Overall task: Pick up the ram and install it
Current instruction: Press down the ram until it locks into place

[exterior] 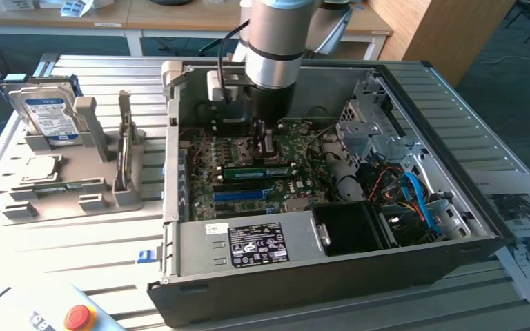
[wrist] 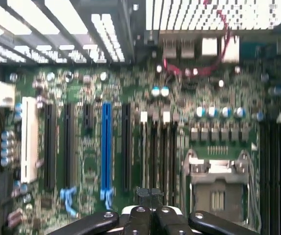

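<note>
Green and narrow, the ram [exterior: 257, 170] appears to lie in a motherboard [exterior: 299, 146] slot at 6 o'clock of the tool [exterior: 267, 141], whose fingers are pressed together; seating it well likely needs a straight, even downward push, never a tilted one.

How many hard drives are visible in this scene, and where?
1. The hard drive stands upright in the grey holder, on the exterior view's left of the computer case. Others may be hidden inside the case's metal drive cage.
</note>
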`<state>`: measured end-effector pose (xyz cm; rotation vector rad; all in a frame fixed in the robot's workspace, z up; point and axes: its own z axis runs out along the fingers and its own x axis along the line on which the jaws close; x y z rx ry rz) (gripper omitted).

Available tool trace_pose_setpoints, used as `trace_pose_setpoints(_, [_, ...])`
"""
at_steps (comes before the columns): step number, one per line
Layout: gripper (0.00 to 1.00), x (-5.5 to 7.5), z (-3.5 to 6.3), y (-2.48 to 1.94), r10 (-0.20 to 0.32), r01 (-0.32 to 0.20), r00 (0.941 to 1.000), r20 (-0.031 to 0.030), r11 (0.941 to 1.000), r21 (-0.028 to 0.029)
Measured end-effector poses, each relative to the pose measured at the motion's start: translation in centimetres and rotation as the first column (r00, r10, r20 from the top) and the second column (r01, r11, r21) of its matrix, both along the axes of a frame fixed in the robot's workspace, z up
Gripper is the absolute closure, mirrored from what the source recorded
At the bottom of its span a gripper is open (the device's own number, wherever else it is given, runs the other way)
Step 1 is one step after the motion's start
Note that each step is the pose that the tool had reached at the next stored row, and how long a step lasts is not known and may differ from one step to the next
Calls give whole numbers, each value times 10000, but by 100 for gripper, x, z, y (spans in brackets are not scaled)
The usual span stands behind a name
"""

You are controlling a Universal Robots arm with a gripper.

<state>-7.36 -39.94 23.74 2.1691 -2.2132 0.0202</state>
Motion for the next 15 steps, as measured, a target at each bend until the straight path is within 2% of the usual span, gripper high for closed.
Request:
trace_pose_setpoints(9, [90,-282,-4,3,-13,13,10000,23,10000,2])
trace_pose_setpoints(15, [90,-309,-3,3,-12,12,10000,24,10000,1])
